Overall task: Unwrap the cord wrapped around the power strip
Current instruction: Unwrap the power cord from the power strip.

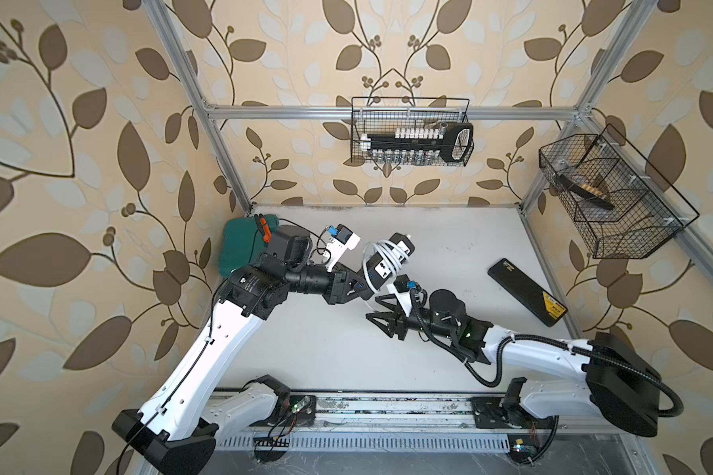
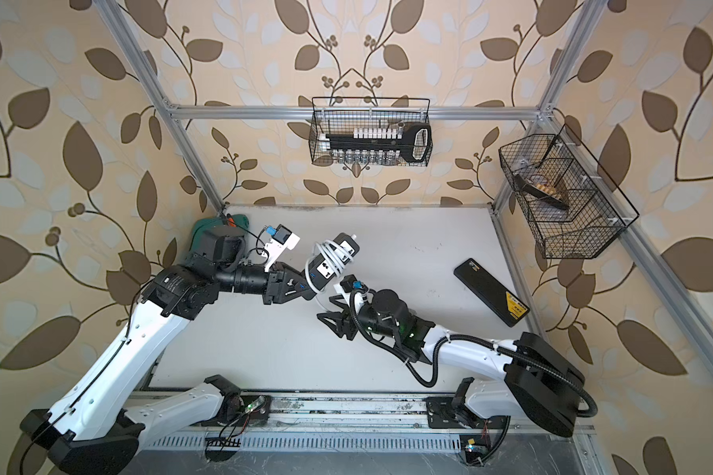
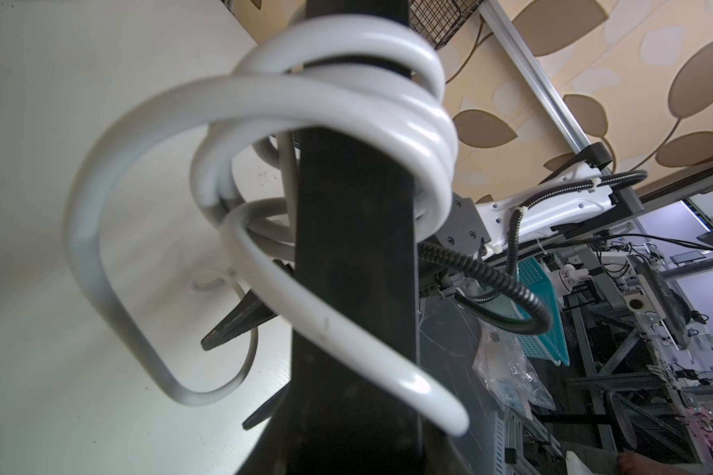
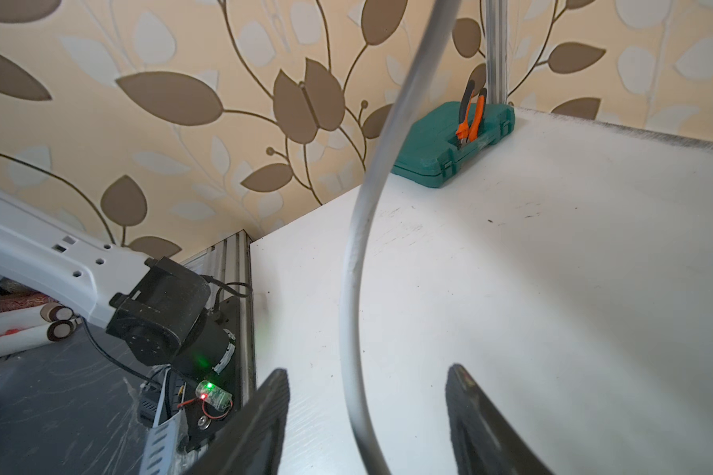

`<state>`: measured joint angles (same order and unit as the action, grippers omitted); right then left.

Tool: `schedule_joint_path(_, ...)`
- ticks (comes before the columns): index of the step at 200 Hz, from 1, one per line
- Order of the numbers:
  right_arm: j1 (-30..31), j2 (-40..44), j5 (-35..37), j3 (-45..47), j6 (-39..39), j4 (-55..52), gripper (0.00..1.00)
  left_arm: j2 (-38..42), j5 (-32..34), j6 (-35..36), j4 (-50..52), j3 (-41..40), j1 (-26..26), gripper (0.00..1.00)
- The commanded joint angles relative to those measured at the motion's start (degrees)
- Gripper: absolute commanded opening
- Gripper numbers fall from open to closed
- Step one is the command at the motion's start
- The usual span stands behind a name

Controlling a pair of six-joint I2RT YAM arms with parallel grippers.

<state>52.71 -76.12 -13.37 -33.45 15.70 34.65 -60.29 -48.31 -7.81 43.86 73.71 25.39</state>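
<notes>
Above the middle of the white tabletop point(image 1: 305, 353), the black elongated plastic power strip point(image 1: 389, 258) with white socket faces is held clear of the surface. Its near end is pinched between the jaws of the left gripper point(image 1: 357, 283).

Orientation: in both top views the long axis is seen to run obliquely, from the left gripper away toward the back wall and to the right. The free end points that way. The socket faces are turned up toward the top camera. In the left wrist view only the strip's plain black back is presented.

The finger-thick, light grey-white round cord point(image 1: 381, 250) is wound in several loose turns around the strip's middle. In the left wrist view the turns are seen crossing the back slantwise, and one wide loop stands off the bar.

One free strand drops from the coils and passes between the fingers point(image 4: 264, 419) of the right gripper point(image 1: 373, 307), which are spread wide. Whether the strand touches either finger cannot be told.

A green plastic tool case point(image 1: 239, 246) is noted at the far left corner. A flat black case with yellow label point(image 1: 527, 292) lies well apart to the right.
</notes>
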Motion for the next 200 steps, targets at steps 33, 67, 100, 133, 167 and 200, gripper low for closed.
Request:
schedule_joint_path(33,-0.1,-6.6,0.9,-1.7,-0.5,11.8,0.36,2.9,-3.4,0.2,-4.5,0.6,-0.6,0.0)
schedule_joint_path(67,-0.7,-7.1,0.0,-1.5,0.3,12.7,0.2,4.6,-2.7,1.0,-2.2,-0.4,-0.6,0.0)
schedule_joint_path(100,-4.8,-6.5,-1.3,-2.2,2.1,12.0,0.15,8.2,-3.1,1.6,-0.1,-3.4,-0.6,0.0)
schedule_joint_path(133,-13.7,-5.9,-6.2,-9.6,2.4,4.0,0.13,11.0,-7.2,1.7,1.7,-6.0,-0.6,0.0)
schedule_joint_path(167,-20.5,-1.7,-8.0,-20.1,-2.6,-8.6,0.11,12.0,-5.0,2.1,2.2,-7.8,-0.6,0.0)
schedule_joint_path(200,-20.5,7.0,-2.2,-20.6,-10.7,-20.2,0.12,10.9,5.9,-1.1,-1.2,-7.7,-0.6,0.0)
